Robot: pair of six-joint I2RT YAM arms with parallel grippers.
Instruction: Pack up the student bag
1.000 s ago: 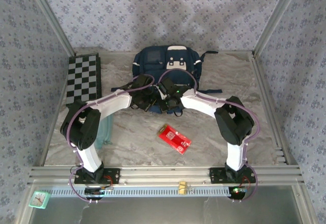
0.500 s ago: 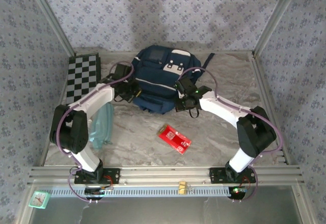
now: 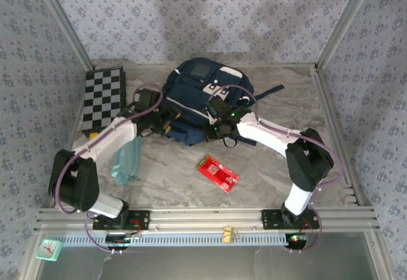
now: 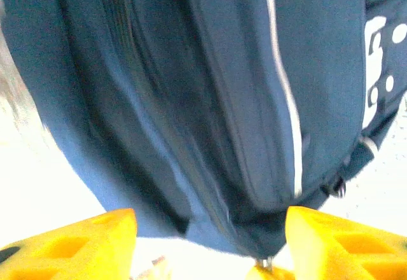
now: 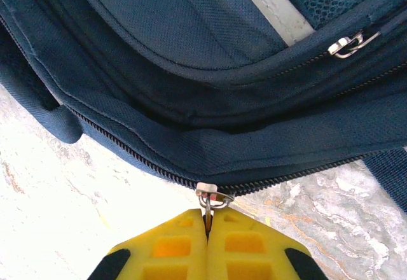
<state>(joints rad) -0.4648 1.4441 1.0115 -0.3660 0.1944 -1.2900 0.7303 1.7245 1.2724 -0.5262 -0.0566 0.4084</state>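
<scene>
The student bag (image 3: 202, 95) lies at the far middle of the marble table (image 3: 267, 184), its white-buckled patch turned toward the far right and its lower edge facing the arms. The left arm rises from its near-left base, folds sharply at the elbow by the left rail, and stretches its white forearm far and rightward, so the left gripper (image 3: 161, 116) sits against the bag's left side. In the left wrist view the left gripper (image 4: 210, 229) has its yellow fingers (image 4: 76, 242) spread wide with blue fabric just ahead of them, holding nothing. The right arm bends at its dark elbow on the right and reaches leftward, low over the table, to the bag's near edge. There the right gripper (image 5: 206, 219) is pinched tight on the metal zipper pull (image 5: 213, 197) of the lowest zip. A chessboard (image 3: 104, 98) lies at the far left, a teal pouch (image 3: 127, 159) under the left forearm, and a red packet (image 3: 217, 173) near the middle.
</scene>
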